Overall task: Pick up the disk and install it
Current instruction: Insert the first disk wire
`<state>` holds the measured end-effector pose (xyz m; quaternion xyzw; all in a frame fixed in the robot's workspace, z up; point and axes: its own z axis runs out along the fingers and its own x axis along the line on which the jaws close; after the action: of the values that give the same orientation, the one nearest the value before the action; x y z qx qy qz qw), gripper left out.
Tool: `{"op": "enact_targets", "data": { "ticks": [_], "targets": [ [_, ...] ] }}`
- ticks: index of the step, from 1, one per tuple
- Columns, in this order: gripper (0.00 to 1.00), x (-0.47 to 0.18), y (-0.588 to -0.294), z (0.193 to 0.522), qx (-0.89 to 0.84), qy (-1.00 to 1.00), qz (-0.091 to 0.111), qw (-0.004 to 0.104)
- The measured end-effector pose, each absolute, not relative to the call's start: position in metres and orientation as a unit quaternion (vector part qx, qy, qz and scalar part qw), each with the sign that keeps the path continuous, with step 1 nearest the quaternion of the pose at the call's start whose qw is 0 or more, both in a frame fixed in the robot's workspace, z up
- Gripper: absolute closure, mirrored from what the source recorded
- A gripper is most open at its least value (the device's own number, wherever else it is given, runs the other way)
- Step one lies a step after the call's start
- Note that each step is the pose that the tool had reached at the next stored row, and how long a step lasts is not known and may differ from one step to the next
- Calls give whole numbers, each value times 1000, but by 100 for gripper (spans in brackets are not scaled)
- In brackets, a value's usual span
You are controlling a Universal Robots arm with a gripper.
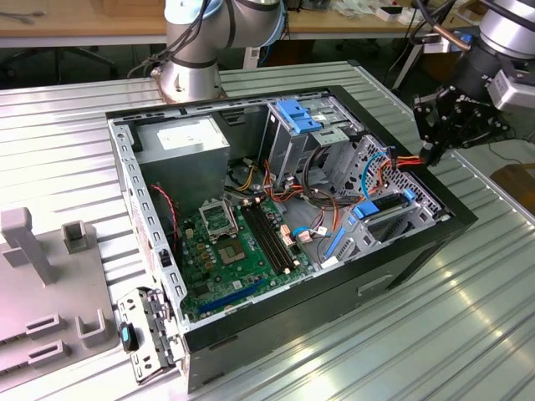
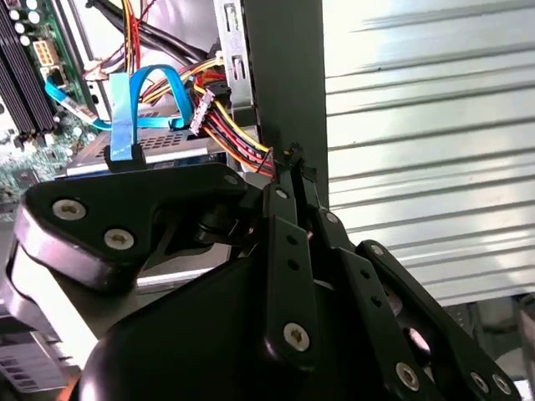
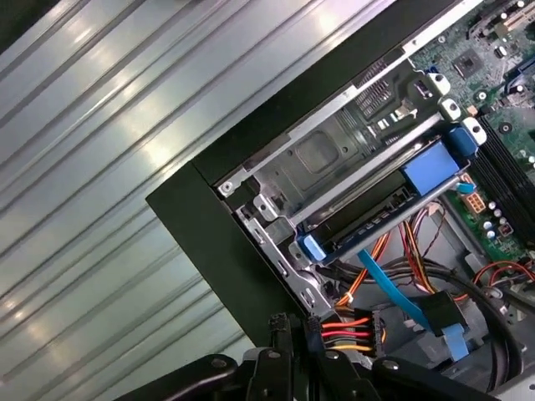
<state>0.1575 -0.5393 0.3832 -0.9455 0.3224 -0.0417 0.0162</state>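
The disk (image 1: 384, 205) lies flat in the grey drive cage at the open computer case's right end in the exterior view, blue rails at its ends. The first wrist view shows the disk (image 3: 368, 209) seated in the cage slot. In the second wrist view a blue ribbon cable loops over the disk (image 2: 159, 142). My gripper (image 1: 430, 150) hangs at the case's right wall, beside the disk and apart from it. Its black fingers are shut, tips against the red, yellow and black power cable bundle (image 3: 347, 330), as the gripper (image 2: 292, 159) also appears in the second wrist view.
A blue plastic bracket (image 1: 297, 113) tops the rear cage. The grey power-supply box (image 1: 180, 142) sits at the back left, the green motherboard (image 1: 234, 242) in the middle. Grey fixtures (image 1: 33, 251) stand at the exterior view's left. Ribbed metal table (image 1: 435, 317) surrounds the case.
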Motion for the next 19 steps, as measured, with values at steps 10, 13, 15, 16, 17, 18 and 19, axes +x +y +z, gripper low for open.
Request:
{"op": "enact_targets", "data": {
  "ticks": [10,13,15,16,17,18,19],
  "targets": [
    [83,157,-539,383,-905,423,-43,12],
    [83,157,-539,383,-887,459,-44,10],
    [83,157,-539,383,-877,479,-44,9],
    [83,157,-539,383,-872,488,-44,8],
    [83,157,-539,383,-867,496,-44,8],
    [83,157,-539,383,-864,501,-44,8],
    [83,157,-539,383,-862,505,-44,8]
  ]
}}
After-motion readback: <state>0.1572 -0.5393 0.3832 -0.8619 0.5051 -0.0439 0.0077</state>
